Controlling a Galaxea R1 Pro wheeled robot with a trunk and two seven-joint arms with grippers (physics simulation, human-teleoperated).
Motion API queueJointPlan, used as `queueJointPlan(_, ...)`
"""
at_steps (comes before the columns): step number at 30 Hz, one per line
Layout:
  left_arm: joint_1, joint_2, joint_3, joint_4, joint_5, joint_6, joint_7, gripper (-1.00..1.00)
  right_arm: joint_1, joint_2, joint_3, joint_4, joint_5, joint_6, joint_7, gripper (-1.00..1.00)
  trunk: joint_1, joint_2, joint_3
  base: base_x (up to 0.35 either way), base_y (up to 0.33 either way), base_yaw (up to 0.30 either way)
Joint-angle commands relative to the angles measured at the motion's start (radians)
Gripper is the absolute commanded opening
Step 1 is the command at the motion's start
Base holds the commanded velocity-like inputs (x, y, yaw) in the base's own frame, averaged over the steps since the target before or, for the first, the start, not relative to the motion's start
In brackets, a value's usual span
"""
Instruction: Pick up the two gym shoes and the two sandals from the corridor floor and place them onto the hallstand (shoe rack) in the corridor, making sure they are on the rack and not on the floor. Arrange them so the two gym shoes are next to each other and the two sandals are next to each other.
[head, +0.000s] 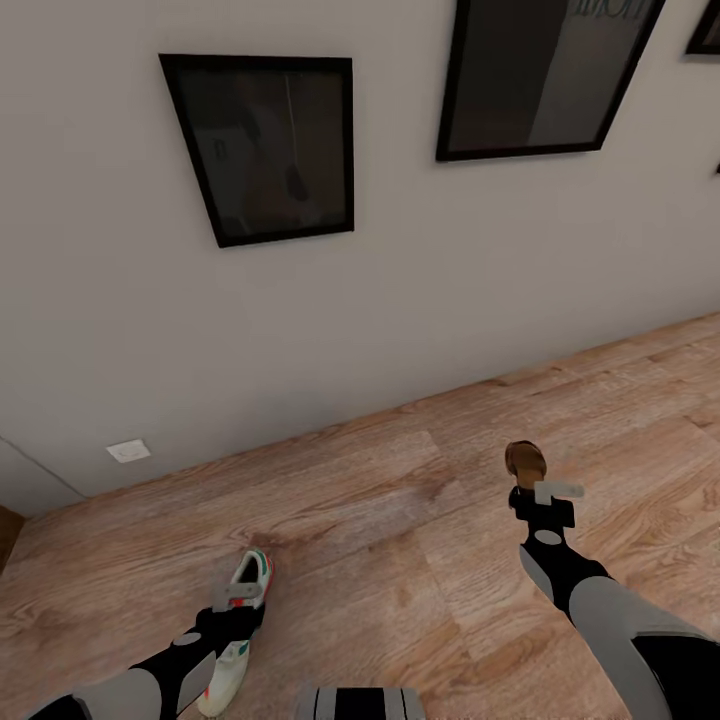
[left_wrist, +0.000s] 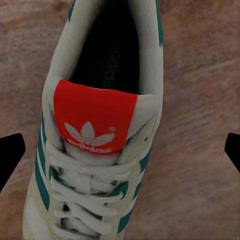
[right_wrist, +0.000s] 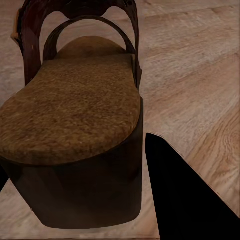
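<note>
One white gym shoe (head: 240, 625) with teal stripes and a red tongue lies on the corridor floor (head: 400, 520) at the lower left. My left gripper (head: 240, 597) hovers right above the gym shoe (left_wrist: 95, 150), open, its fingertips (left_wrist: 12, 155) wide apart on either side of the laces. One brown sandal (head: 525, 462) sits at my right gripper (head: 537, 490). Up close, the sandal's heel (right_wrist: 75, 150) has a black finger (right_wrist: 185, 195) close beside it; the other finger is mostly hidden. The hallstand is out of view.
A pale wall (head: 400, 300) runs close ahead, with two dark framed pictures (head: 265, 145) and a white socket plate (head: 128, 450) low down. A dark edge (head: 8, 530) shows at the far left. Wood floor stretches away to the right.
</note>
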Motion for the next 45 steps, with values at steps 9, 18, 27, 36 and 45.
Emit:
queueJointPlan(9,0.0,0.0,0.0,0.0,0.0,0.0,0.0,1.0,-0.001,0.0,0.0,0.0,-0.001,-0.001,0.001,-1.0,0.002,-0.001,-0.019,0.0,0.0,0.0)
queueJointPlan(18,0.0,0.0,0.0,0.0,-0.001,0.0,0.0,1.0,0.0,0.0,0.0,0.0,-0.001,-0.001,0.001,-1.0,0.002,-0.001,-0.019,0.0,0.0,0.0)
queueJointPlan(27,0.0,0.0,0.0,0.0,-0.001,0.0,0.001,1.0,-0.001,0.0,0.0,0.0,-0.001,-0.001,0.001,-1.0,0.005,-0.003,-0.043,0.0,0.0,0.0)
queueJointPlan(36,0.0,0.0,0.0,0.0,-0.002,0.0,0.001,1.0,-0.001,0.001,0.0,0.0,-0.001,-0.002,0.001,-1.0,0.005,-0.003,-0.043,0.0,0.0,0.0)
queueJointPlan(45,0.0,0.0,0.0,0.0,-0.002,0.0,0.002,1.0,-0.001,0.004,0.001,-0.002,0.012,-0.024,-0.002,-1.0,0.005,-0.003,-0.043,0.0,0.0,0.0)
